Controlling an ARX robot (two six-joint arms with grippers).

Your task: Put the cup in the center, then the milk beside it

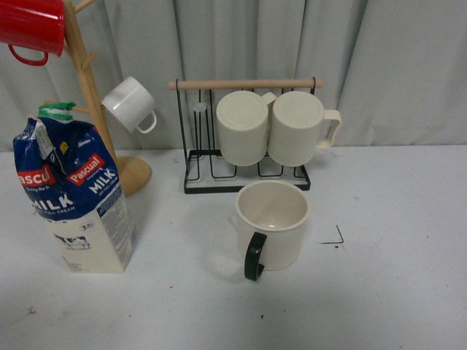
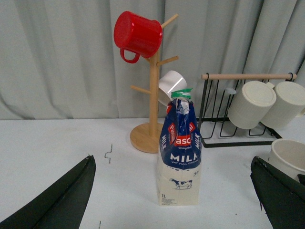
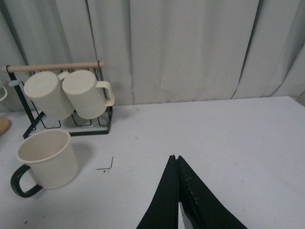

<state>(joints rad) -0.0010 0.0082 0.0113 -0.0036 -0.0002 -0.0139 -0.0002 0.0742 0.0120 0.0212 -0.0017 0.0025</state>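
Left wrist view shows left claw wide, facing the milk — right wrist view, right claw closed.

1. Wooden mug tree at ten o'clock in the front view, upright on a round base, pegs angled upward.
2. Red mug hung on a high peg, toward eleven o'clock, handle downward, partly cut off by the frame edge.
3. Small white mug tilted on a lower peg, at three o'clock from the trunk.
4. Black wire rack at twelve o'clock, with a wooden bar across its top.
5. Two ribbed cream mugs on the rack, left and right, side by side and touching, bases toward the camera; right one's handle toward three o'clock.
6. Pale grey pleated curtain behind everything.
7. White tabletop underneath.
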